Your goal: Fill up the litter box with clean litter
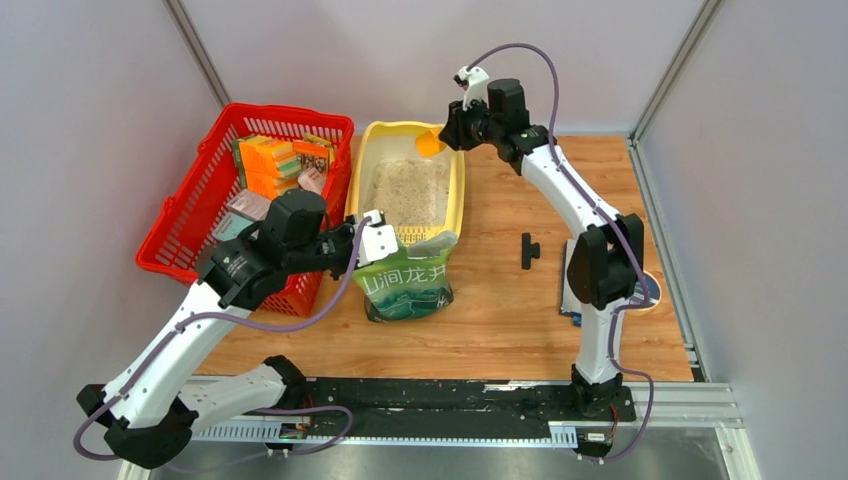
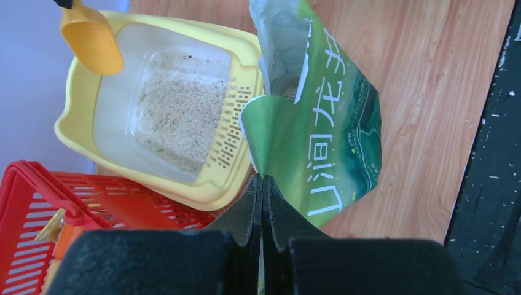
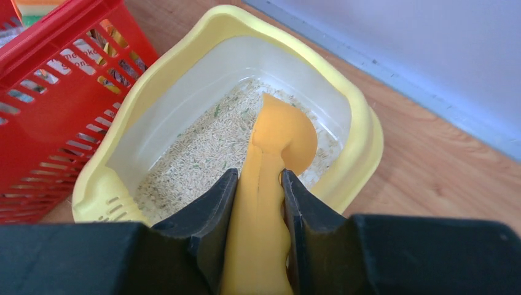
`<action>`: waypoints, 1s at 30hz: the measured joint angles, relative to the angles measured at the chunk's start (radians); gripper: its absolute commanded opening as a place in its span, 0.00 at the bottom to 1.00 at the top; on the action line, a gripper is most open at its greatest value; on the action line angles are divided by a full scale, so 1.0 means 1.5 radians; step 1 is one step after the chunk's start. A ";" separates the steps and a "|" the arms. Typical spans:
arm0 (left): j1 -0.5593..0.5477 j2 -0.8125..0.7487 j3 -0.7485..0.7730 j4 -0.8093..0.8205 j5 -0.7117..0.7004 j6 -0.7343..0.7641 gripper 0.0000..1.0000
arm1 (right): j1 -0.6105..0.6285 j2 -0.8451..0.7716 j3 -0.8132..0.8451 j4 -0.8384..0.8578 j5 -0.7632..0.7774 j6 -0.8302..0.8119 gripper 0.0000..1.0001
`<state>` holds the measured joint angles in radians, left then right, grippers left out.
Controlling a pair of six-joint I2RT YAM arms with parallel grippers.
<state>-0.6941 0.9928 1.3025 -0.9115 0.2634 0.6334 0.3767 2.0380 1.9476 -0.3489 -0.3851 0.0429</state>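
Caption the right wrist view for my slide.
Right gripper holds an orange scoop over the litter box, partly filled with litter, beside a red basket.

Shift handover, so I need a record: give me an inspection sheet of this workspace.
Surface: wooden table; no spill seen.
Job's things: litter box holds a thin layer of litter; green pouch stands open at its slotted end.
Clutter: red basket of packets; small black T-shaped part.
Grippers: left gripper shut on the pouch's edge; right gripper holds orange scoop over the box.
Cables: purple cables loop along both arms.
Surroundings: plain grey walls.
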 measured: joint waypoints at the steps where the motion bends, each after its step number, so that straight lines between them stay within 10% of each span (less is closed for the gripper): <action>1: 0.000 -0.009 -0.008 0.003 0.005 -0.001 0.00 | 0.009 -0.021 -0.012 0.001 0.019 -0.028 0.00; 7: 0.000 -0.033 -0.033 0.028 0.034 -0.033 0.00 | 0.044 -0.156 -0.024 -0.067 0.048 -0.123 0.00; 20: 0.008 0.025 0.003 0.050 0.031 -0.065 0.00 | 0.041 -0.488 0.031 -0.516 -0.239 -0.288 0.00; 30: 0.009 0.031 0.011 0.053 0.028 -0.080 0.00 | 0.090 -0.365 0.022 -0.661 -0.237 -0.421 0.00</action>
<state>-0.6800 1.0393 1.3190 -0.8326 0.3054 0.5140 0.5110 1.4910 1.9804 -1.3403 -0.7410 -0.5880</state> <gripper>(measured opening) 0.006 0.301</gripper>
